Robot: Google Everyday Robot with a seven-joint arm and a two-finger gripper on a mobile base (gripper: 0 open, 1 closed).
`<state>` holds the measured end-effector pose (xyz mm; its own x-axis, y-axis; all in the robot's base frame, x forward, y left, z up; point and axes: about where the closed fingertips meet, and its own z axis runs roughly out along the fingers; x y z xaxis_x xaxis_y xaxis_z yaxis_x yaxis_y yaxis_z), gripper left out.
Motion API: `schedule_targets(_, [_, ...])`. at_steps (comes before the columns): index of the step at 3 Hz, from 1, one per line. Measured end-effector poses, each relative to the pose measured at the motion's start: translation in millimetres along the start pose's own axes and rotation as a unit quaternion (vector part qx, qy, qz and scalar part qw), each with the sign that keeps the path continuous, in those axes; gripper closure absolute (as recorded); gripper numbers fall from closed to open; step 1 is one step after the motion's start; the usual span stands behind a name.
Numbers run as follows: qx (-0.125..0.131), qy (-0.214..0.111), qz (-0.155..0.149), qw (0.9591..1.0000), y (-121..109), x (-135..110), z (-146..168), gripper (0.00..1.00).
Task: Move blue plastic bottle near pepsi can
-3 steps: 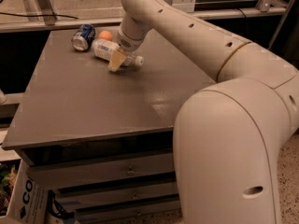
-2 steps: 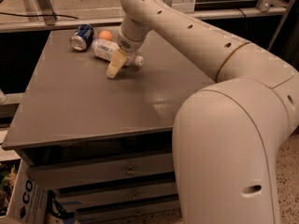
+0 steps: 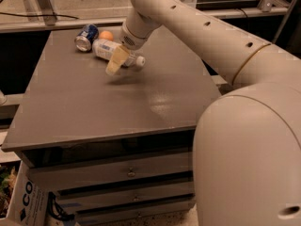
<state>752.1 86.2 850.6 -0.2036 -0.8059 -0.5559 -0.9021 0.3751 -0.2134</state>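
Little is changing: over the last second the gripper (image 3: pixel 115 61), right of the pepsi can (image 3: pixel 86 36), is only rising slightly, while the blue plastic bottle (image 3: pixel 109 48) is staying put. It is lying on its side just right of that can, base end close against it. The placing is looking all but done. The gripper is sitting across the bottle's middle; it is open and has released the bottle. The long axis is running away from the can, rightward and toward the camera, with the white cap (image 3: pixel 140 60) pointing away from it.
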Motion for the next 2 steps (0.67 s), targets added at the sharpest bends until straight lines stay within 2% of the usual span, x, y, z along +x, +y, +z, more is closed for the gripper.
schedule_targets(1, [0.002, -0.027, 0.001, 0.9996, 9.5, 2.1, -32.7, 0.00])
schedule_targets(2, [0.004, -0.046, 0.004, 0.9989, 17.4, 21.4, -62.1, 0.00])
